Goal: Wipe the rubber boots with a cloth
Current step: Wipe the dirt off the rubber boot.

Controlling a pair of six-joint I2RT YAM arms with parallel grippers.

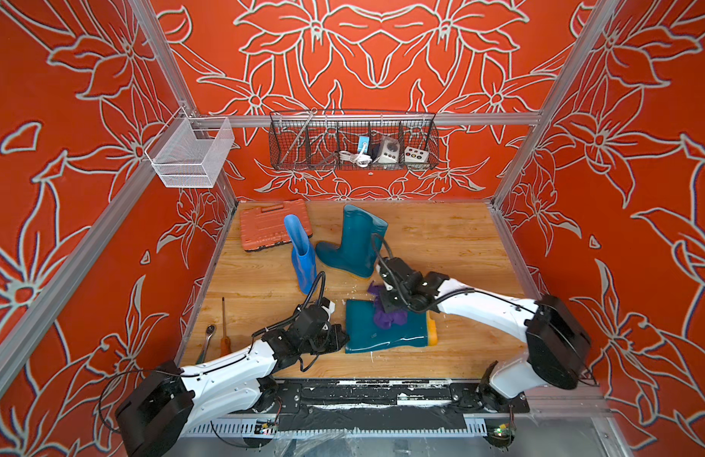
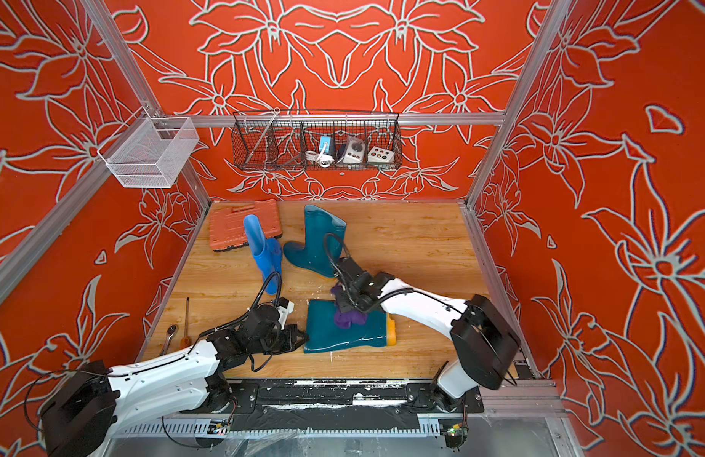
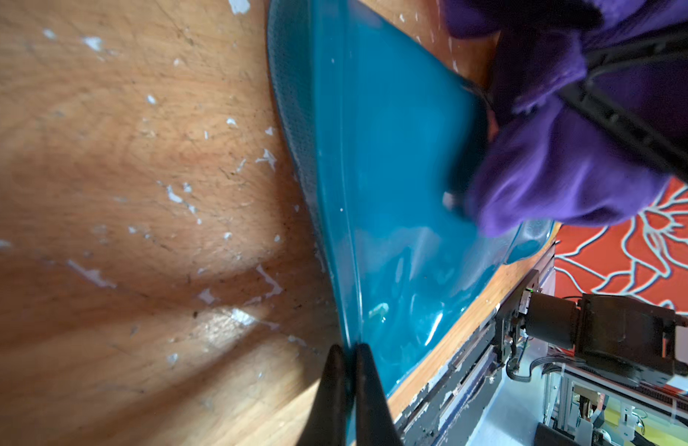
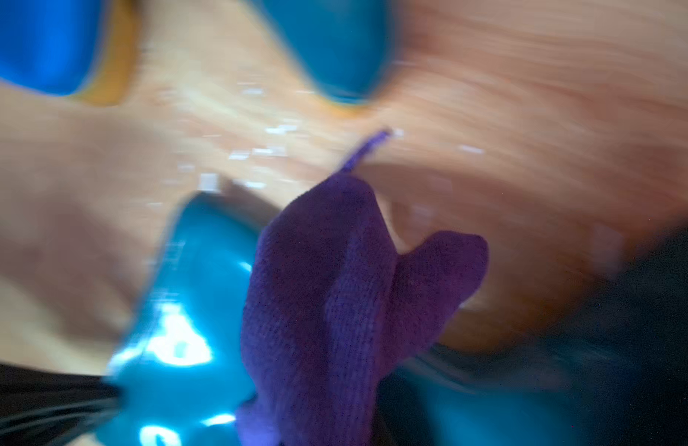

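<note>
A dark teal rubber boot (image 1: 390,334) (image 2: 349,336) lies flat near the front, its orange-yellow sole to the right. My left gripper (image 1: 343,339) (image 3: 348,357) is shut on the rim of its shaft (image 3: 392,173). My right gripper (image 1: 385,305) (image 2: 345,304) is shut on the bunched purple cloth (image 1: 387,317) (image 3: 559,166) (image 4: 327,301), which rests on the boot's upper side; the cloth hides its fingers. Behind stand a bright blue boot (image 1: 302,253) (image 2: 264,253) and a second dark teal boot (image 1: 355,245) (image 2: 320,245).
An orange tool case (image 1: 269,229) lies at the back left behind the blue boot. A screwdriver (image 1: 224,328) and a wrench (image 1: 206,344) lie at the front left. A black wire basket (image 1: 353,142) and a white mesh basket (image 1: 188,152) hang above.
</note>
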